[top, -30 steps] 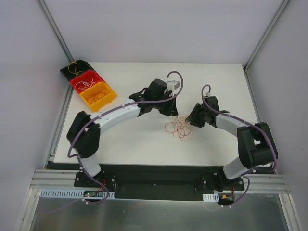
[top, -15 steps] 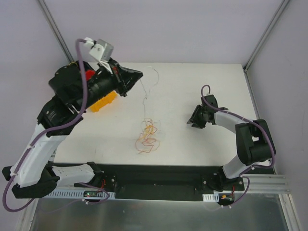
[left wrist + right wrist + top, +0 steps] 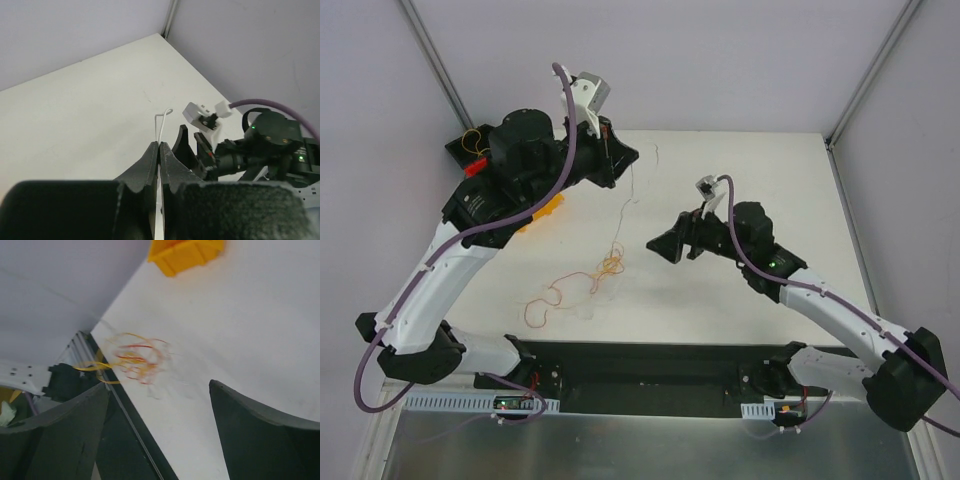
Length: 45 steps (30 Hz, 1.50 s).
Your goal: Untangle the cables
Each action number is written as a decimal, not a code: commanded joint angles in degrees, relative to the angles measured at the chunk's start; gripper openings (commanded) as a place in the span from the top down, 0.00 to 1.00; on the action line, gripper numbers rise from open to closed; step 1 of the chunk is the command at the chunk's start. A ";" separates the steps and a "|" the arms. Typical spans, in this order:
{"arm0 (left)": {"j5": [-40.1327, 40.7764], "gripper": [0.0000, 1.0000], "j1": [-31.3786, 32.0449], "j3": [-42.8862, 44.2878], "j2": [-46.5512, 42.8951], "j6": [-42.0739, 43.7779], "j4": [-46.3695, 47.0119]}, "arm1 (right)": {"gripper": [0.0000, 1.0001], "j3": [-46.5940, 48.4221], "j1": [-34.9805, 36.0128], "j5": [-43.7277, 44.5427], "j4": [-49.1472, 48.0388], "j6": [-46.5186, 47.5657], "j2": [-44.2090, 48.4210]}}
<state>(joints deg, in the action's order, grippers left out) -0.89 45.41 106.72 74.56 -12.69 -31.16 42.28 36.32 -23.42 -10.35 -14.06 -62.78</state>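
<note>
The cables form a loose tangle of orange, red and yellow strands (image 3: 582, 283) on the white table, near its front edge. A white cable (image 3: 623, 205) rises from the tangle to my left gripper (image 3: 631, 156), which is held high over the back of the table. The left wrist view shows that gripper (image 3: 160, 144) shut on the white cable (image 3: 161, 125), whose bent end pokes out past the tips. My right gripper (image 3: 658, 246) hovers just right of the tangle, open and empty. In the right wrist view the tangle (image 3: 138, 360) lies beyond the open jaws of the right gripper (image 3: 159, 385), blurred.
Black (image 3: 467, 146), red (image 3: 475, 169) and yellow (image 3: 544, 207) bins stand at the back left corner, mostly hidden behind the left arm; the yellow bin (image 3: 187, 254) also shows from the right wrist. The table's black front rail (image 3: 650, 357) runs just below the tangle.
The left gripper has moved up and to the left, still holding the white cable, and the tangle has spread leftward along the table. The right arm has swung in toward the tangle and its jaws have opened wide.
</note>
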 commanded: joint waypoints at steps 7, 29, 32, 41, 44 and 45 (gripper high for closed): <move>-1.31 1.00 0.38 6.30 1.46 -1.99 1.19 | 0.30 15.19 11.06 23.05 -6.43 -1.66 -11.72; 20.49 1.00 0.30 20.99 -1.97 14.36 2.94 | 0.28 6.25 -9.79 8.80 -7.78 -3.54 -23.71; 19.17 1.00 0.38 20.29 -2.05 13.92 2.95 | 0.22 6.32 -3.99 8.02 -10.15 5.16 -19.23; 17.50 1.00 0.38 17.83 -2.40 10.32 3.03 | 0.21 8.43 2.25 -6.91 -16.01 0.70 -18.97; 18.29 1.00 0.38 15.81 -3.28 8.91 2.94 | 0.19 10.61 7.44 -1.99 -16.98 1.23 -16.06; 18.20 1.00 0.30 15.46 -3.46 8.65 3.03 | 0.19 13.15 9.37 -1.02 -16.03 1.41 -16.14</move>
<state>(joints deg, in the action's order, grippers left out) 17.47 45.41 123.24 73.03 -1.72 -30.41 49.30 39.31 -23.55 -21.26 -13.02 -83.15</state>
